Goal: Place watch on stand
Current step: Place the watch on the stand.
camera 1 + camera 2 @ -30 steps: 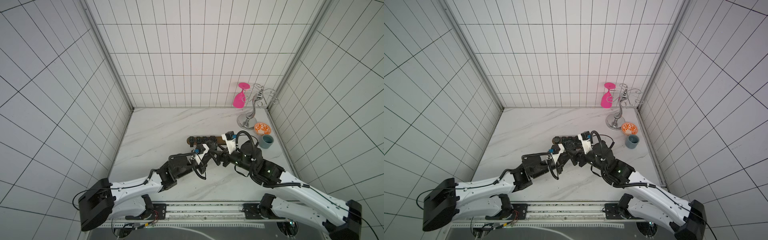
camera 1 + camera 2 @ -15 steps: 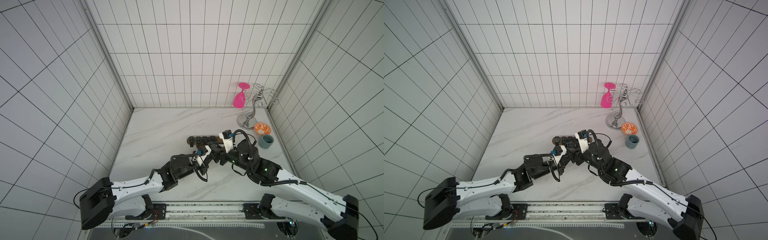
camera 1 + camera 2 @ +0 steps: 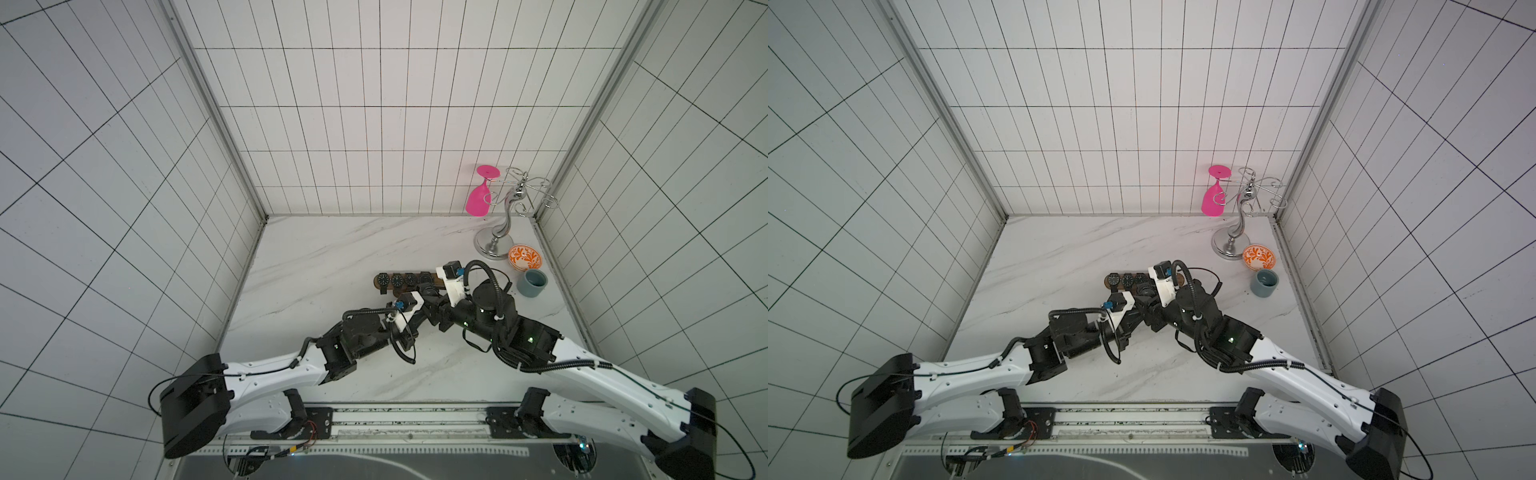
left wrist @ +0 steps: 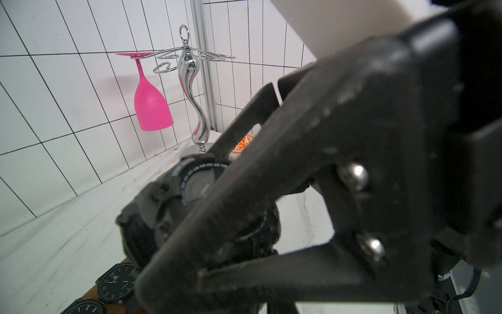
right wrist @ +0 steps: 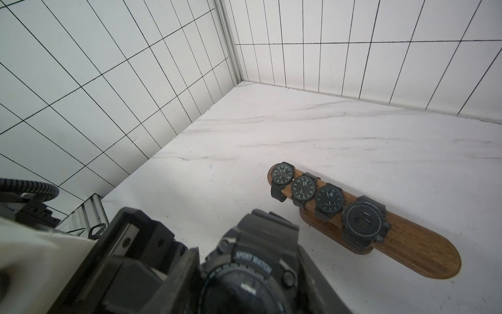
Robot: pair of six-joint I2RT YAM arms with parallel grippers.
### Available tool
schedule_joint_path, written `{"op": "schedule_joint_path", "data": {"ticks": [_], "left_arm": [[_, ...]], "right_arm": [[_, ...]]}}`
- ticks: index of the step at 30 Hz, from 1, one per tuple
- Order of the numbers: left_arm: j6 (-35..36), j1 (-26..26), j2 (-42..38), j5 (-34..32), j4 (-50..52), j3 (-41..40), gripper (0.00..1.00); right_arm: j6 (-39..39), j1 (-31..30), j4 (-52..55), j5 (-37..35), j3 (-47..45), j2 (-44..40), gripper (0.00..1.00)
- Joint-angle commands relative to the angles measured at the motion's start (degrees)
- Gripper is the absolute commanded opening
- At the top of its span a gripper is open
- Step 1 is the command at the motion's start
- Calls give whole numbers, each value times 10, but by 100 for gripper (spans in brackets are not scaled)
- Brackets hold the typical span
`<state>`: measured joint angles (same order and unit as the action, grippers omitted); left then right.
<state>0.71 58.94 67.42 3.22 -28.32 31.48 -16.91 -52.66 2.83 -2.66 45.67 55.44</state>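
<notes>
Little has shifted since the earlier frame except the right gripper (image 3: 436, 296) narrowing its jaws about the case of the watch (image 5: 252, 274), held where both claws meet near the centre in both top views, near the stand (image 5: 423, 244) but apart from it; you cannot tell whether that claw bites yet, while the left gripper (image 3: 424, 300) looks pinched shut on the watch. Let the right claw seat before the left releases, then slide the strap loop over the bar's bare end, beside the digital watch (image 5: 364, 223).

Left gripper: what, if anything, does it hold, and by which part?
The black sport watch; the left gripper is shut on it, but strap or case cannot be told.
</notes>
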Motion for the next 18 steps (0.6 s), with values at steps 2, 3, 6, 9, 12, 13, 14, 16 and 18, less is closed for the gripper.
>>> {"op": "schedule_joint_path", "data": {"ticks": [2, 3, 6, 9, 12, 13, 14, 16, 18], "left_arm": [[5, 3, -3, -16, -7, 14, 9], [4, 3, -4, -20, -8, 13, 12], [-8, 3, -10, -44, -7, 9, 25], [-14, 2, -22, -60, -7, 1, 32], [-23, 2, -36, -81, -8, -8, 37], [-24, 2, -41, -86, -8, -10, 39], [-25, 1, -46, -96, -8, -13, 43], [-36, 0, -54, -137, -7, -18, 50], [-51, -18, -62, -155, -4, -21, 53]], "right_arm": [[-8, -1, 6, -39, 62, -1, 43], [-9, 1, 6, -41, 61, -3, 43], [-13, 16, 8, -38, 57, -5, 43], [-16, 42, 10, -26, 51, -11, 43], [-11, 69, 12, -20, 43, -17, 43], [-7, 78, 12, -19, 42, -18, 43], [-4, 88, 13, -17, 39, -17, 43], [4, 109, 13, -13, 34, -16, 43], [14, 131, 10, -10, 28, -10, 43]]}}
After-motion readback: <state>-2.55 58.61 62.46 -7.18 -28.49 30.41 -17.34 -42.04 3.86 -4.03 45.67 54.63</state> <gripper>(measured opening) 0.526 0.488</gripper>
